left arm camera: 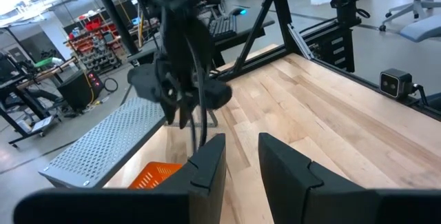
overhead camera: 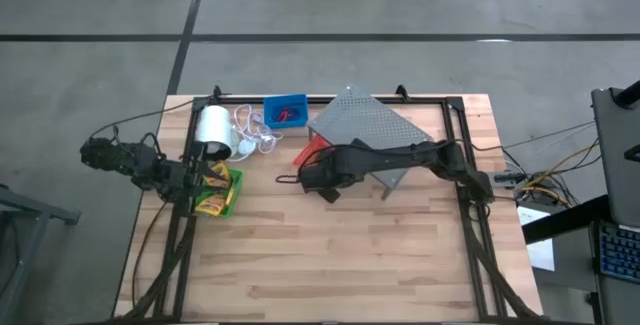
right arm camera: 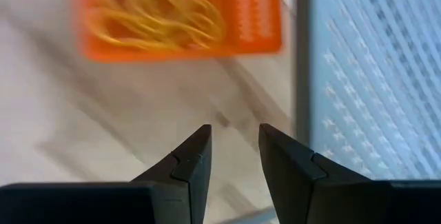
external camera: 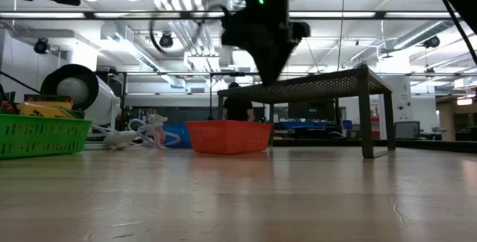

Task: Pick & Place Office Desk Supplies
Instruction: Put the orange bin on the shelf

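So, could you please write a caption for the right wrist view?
Right hand, fingers apart and empty, above the wooden table near the red-orange bin and grey perforated rack.

floor: grey concrete floor (overhead camera: 400, 5) with dark seam lines | ceiling: white fluorescent strip lights (external camera: 358, 15) | shelving: red storage racks (left arm camera: 93, 34)

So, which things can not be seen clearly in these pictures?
- Blue bin contents: too small in the high view; the low view shows only its side.
- Crayon boxes in the green bin: partly covered by the left gripper from above.
- Red-orange bin: blurred in the right wrist view, half under the right gripper in the high view.
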### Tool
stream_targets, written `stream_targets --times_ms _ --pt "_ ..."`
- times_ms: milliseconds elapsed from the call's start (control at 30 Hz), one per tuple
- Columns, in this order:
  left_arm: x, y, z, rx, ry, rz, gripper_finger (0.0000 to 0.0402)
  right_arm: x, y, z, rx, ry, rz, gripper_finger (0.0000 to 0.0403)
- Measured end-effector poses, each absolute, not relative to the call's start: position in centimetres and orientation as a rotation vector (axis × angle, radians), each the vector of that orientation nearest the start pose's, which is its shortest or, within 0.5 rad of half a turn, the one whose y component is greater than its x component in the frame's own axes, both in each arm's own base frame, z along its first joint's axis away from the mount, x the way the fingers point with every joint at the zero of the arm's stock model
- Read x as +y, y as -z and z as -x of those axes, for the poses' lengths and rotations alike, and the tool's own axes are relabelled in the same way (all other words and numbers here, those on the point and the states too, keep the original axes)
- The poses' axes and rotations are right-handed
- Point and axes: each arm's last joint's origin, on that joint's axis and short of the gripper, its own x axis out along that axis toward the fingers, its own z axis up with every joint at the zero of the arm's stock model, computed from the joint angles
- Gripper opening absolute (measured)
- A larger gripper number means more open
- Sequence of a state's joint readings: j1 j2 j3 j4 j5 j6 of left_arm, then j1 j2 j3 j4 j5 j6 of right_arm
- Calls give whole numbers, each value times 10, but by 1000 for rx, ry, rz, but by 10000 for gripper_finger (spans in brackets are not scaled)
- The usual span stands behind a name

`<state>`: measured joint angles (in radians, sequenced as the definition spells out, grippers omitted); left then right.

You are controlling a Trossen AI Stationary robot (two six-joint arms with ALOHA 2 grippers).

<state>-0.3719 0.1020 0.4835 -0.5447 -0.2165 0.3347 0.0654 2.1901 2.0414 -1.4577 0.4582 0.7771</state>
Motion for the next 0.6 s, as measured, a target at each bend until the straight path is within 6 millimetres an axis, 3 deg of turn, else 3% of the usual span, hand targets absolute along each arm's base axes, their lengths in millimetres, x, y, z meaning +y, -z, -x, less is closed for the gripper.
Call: stream_targets --times_ms 100,233,600 --pt "-15 -262 -55 130 180 -381 91 20 -260 -429 1243 720 -186 118" --pt "-15 -262 -56 129 180 -381 91 16 -263 -443 1166 577 -150 118" --pt "-15 -262 -56 130 180 -381 91 -19 -227 -469 1080 436 -160 125"
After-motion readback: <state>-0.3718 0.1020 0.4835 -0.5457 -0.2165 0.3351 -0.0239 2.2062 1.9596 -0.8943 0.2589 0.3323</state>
